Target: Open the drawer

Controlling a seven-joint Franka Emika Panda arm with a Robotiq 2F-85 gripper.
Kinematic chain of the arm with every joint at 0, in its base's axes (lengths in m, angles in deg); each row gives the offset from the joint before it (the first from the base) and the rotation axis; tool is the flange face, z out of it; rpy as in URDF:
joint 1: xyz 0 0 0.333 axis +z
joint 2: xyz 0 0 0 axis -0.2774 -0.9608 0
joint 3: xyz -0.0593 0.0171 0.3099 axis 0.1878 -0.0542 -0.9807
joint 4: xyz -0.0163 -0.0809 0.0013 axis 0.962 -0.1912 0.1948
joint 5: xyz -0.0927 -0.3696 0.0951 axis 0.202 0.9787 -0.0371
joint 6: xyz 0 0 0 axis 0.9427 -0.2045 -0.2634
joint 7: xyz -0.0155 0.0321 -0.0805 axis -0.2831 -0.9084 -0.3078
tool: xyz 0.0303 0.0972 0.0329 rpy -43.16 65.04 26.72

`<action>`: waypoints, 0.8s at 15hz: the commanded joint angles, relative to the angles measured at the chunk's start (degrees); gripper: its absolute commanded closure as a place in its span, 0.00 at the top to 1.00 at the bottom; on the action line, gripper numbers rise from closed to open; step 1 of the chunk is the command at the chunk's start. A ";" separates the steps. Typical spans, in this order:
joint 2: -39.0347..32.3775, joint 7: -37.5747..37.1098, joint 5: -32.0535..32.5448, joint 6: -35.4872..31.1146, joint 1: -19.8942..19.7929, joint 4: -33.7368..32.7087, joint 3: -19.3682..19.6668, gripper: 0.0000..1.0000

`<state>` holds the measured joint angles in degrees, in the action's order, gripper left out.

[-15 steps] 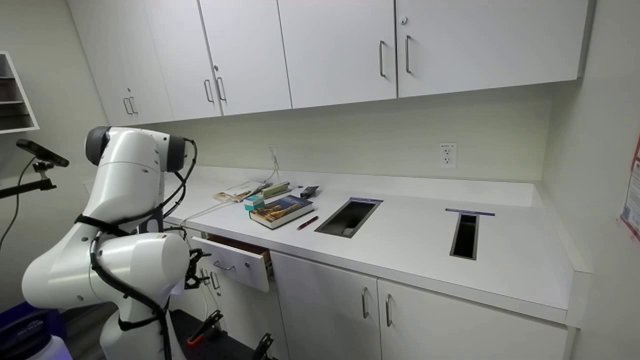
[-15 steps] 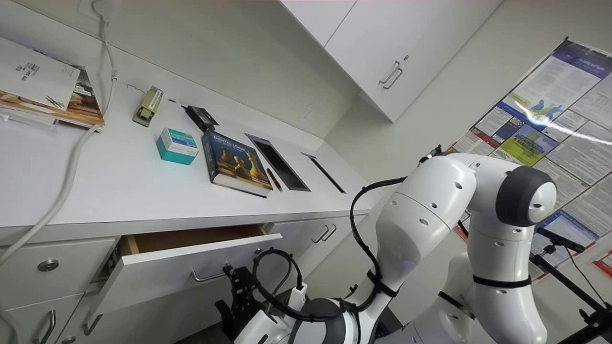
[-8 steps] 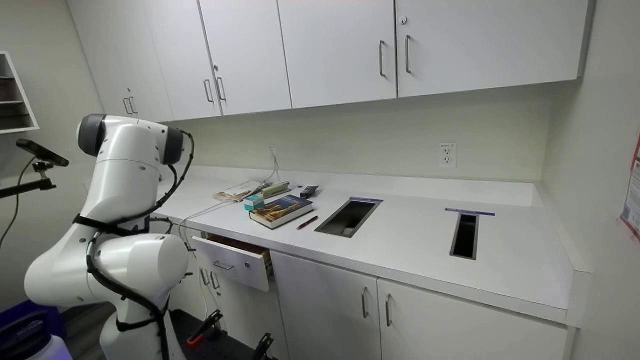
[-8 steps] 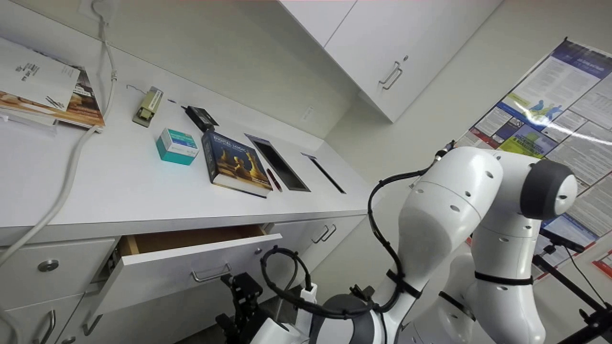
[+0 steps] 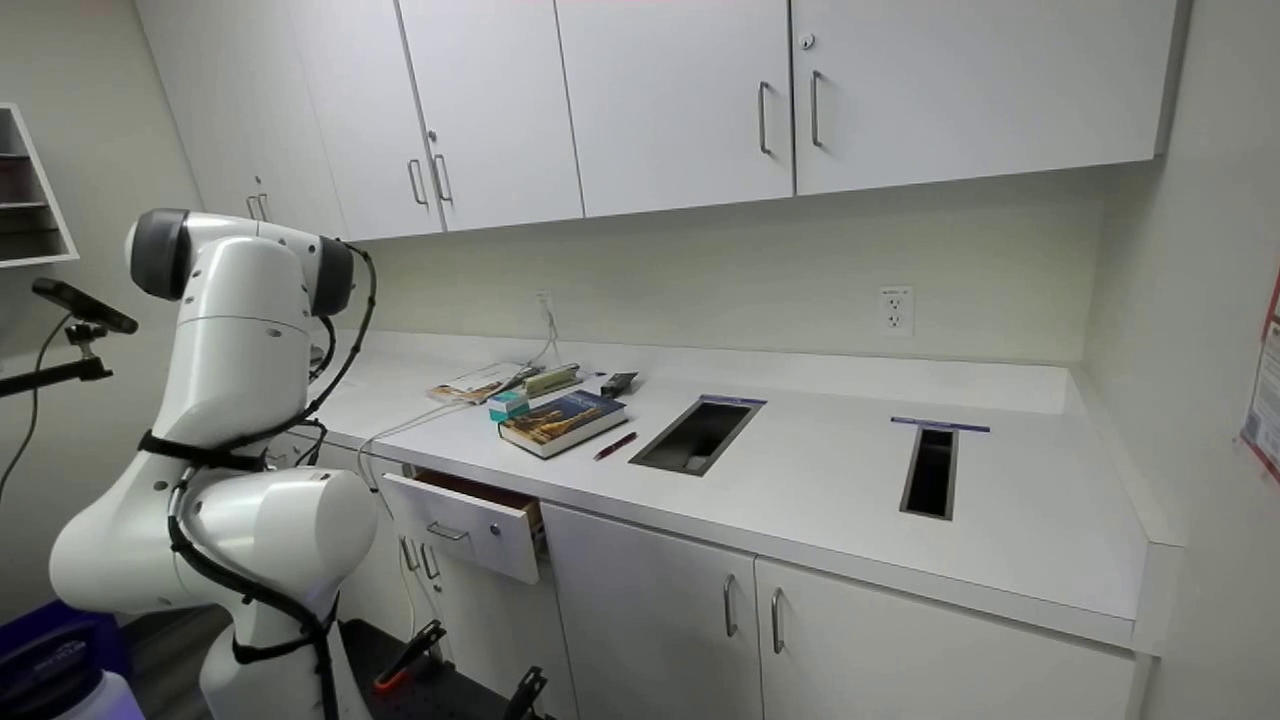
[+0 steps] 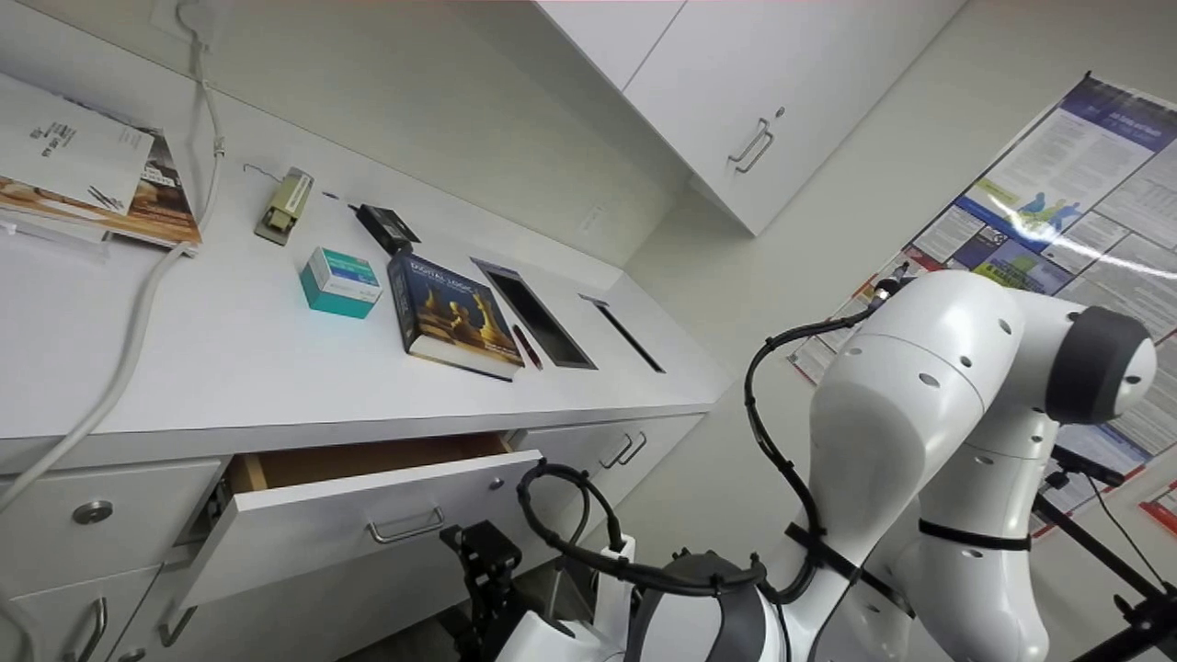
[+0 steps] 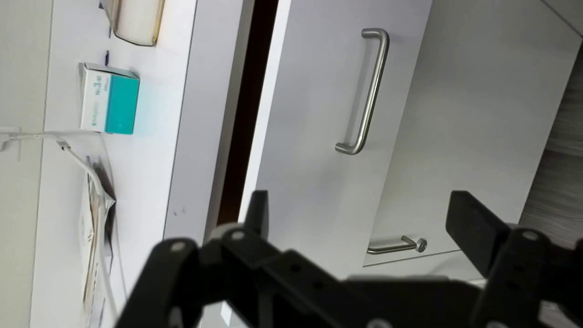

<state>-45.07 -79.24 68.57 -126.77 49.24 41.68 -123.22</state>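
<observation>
The drawer (image 5: pixel 462 522) is pulled partly out. Its white front and tan wooden inside show in both exterior views (image 6: pixel 303 533). In the wrist view the drawer front (image 7: pixel 314 136) fills the middle, with a dark gap behind its top edge. Its metal handle (image 7: pixel 374 93) is free, above and ahead of the fingers in the wrist view; it also shows in an exterior view (image 6: pixel 406 529). My gripper (image 7: pixel 360 205) is open and empty, fingers wide apart, off the handle. In an exterior view the gripper (image 6: pixel 460 579) is in front of and below the handle. Elsewhere the arm hides it.
The white counter (image 6: pixel 230 368) above holds a thick book (image 6: pixel 455 313), a teal and white box (image 6: pixel 340 282), a stapler (image 6: pixel 285 204) and papers. A white cable (image 6: pixel 138 322) hangs over its edge. Cabinet doors with handles (image 5: pixel 730 605) stand beside the drawer.
My arm has drawn back from the drawer, taking the gripper away from the handle. In an exterior view the gripper has gone behind the arm. The drawer has stayed partly out.
</observation>
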 commanded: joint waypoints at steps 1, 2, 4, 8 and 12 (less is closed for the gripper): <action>2.42 0.80 -0.65 -1.85 -0.37 -0.10 0.41 1.00; 3.65 2.42 -1.87 -1.65 -0.73 -0.35 -0.01 1.00; 6.65 5.12 -3.90 -3.05 -1.97 -0.14 -1.09 1.00; 12.16 9.39 -4.51 -16.11 -8.82 1.36 -3.65 1.00; 11.66 8.35 -4.73 -19.58 -7.56 -0.10 -1.37 1.00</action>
<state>-34.04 -71.00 64.48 -145.59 39.99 41.59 -126.36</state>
